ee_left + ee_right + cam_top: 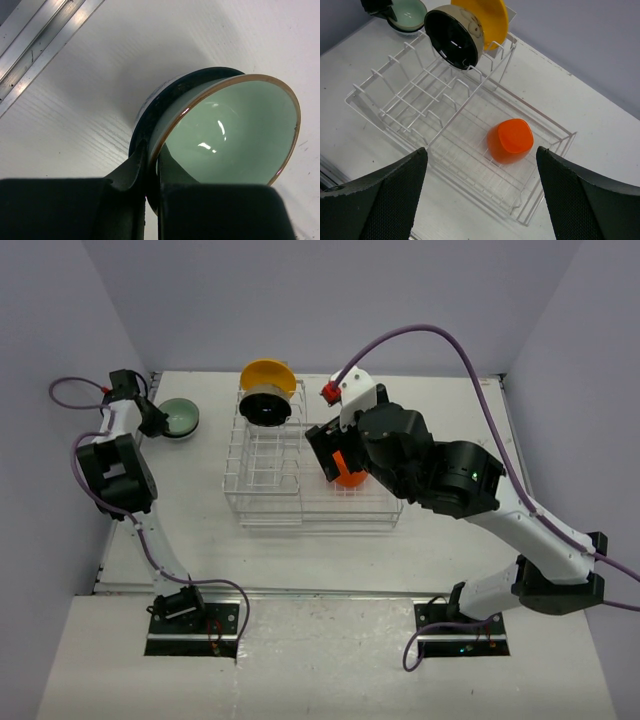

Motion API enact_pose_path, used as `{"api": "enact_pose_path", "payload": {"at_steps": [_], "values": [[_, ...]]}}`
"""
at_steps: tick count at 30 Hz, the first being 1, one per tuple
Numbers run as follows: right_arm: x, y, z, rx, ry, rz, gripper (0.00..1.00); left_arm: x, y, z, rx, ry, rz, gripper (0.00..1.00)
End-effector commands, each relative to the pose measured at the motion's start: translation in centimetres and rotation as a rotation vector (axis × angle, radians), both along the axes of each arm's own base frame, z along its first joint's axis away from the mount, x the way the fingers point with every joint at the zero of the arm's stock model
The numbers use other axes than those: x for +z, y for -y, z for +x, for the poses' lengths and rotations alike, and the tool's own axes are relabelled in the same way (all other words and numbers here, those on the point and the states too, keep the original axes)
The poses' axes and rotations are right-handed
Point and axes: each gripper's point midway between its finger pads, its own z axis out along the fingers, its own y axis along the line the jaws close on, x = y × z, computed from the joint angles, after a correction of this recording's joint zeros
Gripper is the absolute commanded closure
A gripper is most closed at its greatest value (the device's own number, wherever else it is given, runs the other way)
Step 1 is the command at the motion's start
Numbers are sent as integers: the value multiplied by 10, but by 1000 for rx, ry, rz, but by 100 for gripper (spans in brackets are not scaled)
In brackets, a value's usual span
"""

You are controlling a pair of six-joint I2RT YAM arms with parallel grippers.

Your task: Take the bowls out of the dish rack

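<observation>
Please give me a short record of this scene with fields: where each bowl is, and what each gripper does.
Rack: white wire dish rack, mid-table
Tall slots: yellow round bowl and black glossy bowl, both on edge
Low basket: orange-red bowl
Outside rack: pale mint green bowl, far left
Left gripper: shut on the mint bowl's rim
Right gripper: open, above the orange-red bowl
</observation>
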Motion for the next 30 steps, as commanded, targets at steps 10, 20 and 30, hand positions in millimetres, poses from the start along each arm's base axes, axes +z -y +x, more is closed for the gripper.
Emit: {"api": "enact_pose_path", "payload": {"at_steps": [10,20,30], "values": [[6,0,0,-5,-4,33,11,41,-13,-7,24,103,21,87],[6,1,-3,13,-4,33,12,60,-11,-7,15,140,25,60],[3,2,-5,22,-7,35,12,55,-6,-18,16,122,18,24]]}}
